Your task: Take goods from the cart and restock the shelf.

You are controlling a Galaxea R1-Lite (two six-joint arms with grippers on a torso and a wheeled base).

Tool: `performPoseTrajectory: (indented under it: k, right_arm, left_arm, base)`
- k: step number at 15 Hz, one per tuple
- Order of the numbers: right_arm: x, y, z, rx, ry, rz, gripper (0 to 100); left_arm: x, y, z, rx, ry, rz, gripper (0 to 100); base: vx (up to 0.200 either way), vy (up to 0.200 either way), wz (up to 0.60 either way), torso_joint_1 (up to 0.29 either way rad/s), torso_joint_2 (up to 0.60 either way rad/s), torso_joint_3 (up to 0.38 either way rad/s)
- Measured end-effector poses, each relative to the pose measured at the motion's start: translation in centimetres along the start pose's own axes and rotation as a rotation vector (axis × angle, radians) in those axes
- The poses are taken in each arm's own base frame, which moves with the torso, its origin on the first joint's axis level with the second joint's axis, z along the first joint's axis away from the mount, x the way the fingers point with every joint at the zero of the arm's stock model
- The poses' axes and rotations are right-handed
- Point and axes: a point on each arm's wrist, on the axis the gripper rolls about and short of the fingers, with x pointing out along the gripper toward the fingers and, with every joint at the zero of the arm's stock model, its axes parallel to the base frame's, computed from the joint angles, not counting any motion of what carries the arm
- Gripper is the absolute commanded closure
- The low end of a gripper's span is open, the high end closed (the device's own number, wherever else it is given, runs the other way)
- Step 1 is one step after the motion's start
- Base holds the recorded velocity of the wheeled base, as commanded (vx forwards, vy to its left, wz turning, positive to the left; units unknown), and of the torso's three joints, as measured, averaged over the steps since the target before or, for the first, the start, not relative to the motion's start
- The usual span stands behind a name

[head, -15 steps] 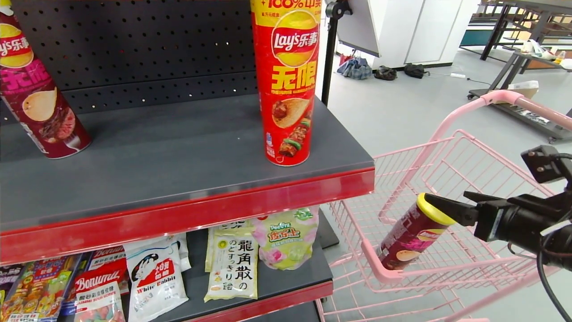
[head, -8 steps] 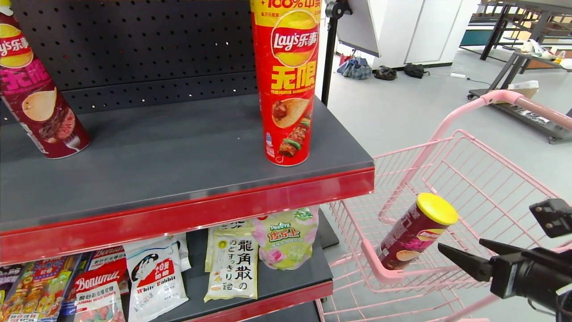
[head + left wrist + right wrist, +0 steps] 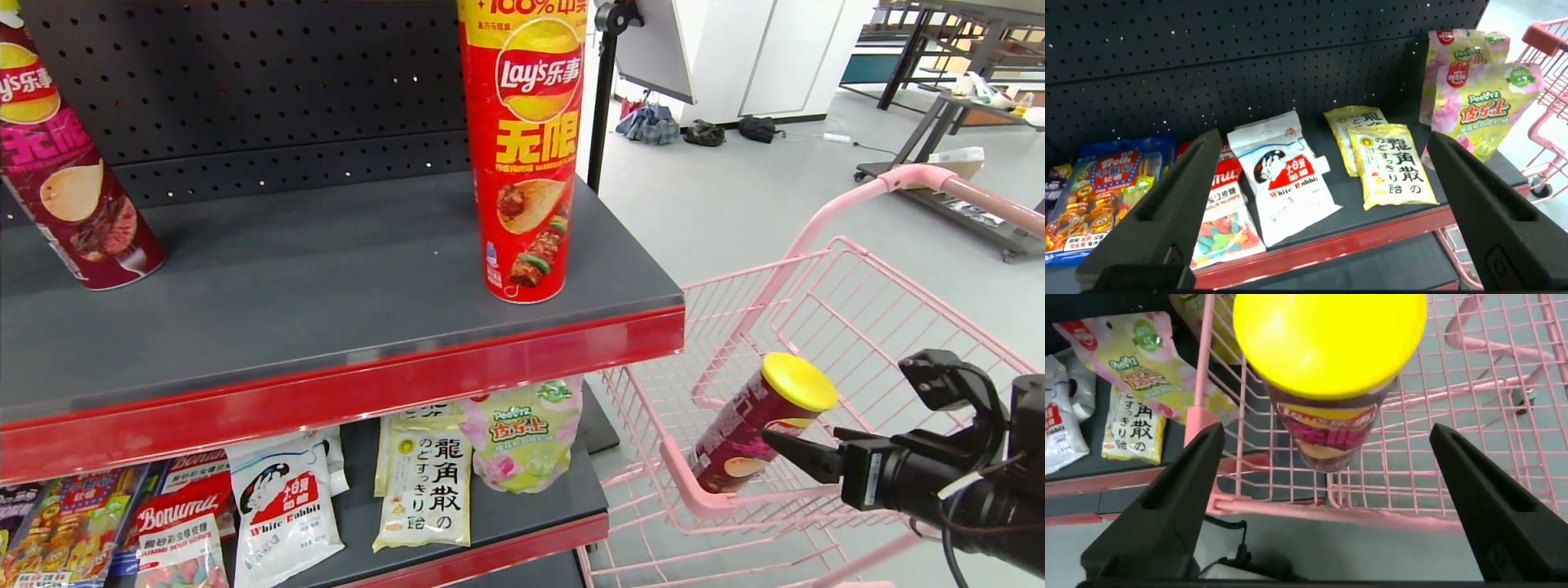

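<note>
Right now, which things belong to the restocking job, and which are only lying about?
For the job: chip can leaning in the cart; upper shelf; right tool, open, near the can.
Just lying about: snack bags on the lower shelf; bags on the floor behind.

Maroon can (image 3: 747,437) with yellow lid, leaning tilted in pink cart's (image 3: 678,478) corner beside the shelf (image 3: 326,278), red can (image 3: 526,163) upright at shelf's right front edge

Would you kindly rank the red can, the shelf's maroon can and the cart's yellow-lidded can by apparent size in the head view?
1. red can, top cropped.
2. maroon can on the shelf, close behind, also cropped.
3. yellow-lidded can, partly behind the cart rim.
</note>
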Motion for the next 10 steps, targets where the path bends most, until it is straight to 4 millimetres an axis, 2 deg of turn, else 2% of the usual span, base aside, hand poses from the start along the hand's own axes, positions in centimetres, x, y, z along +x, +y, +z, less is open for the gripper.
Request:
performPoseTrajectory:
  k: [10]
  right_arm:
    - [4.5, -0.2, 0.1, 0.005, 0.036, 0.003, 0]
  left_arm:
    - [0.0, 0.0, 0.0, 0.000, 0.000, 0.000, 0]
  base:
    - [0.000, 0.000, 0.00, 0.000, 0.00, 0.000]
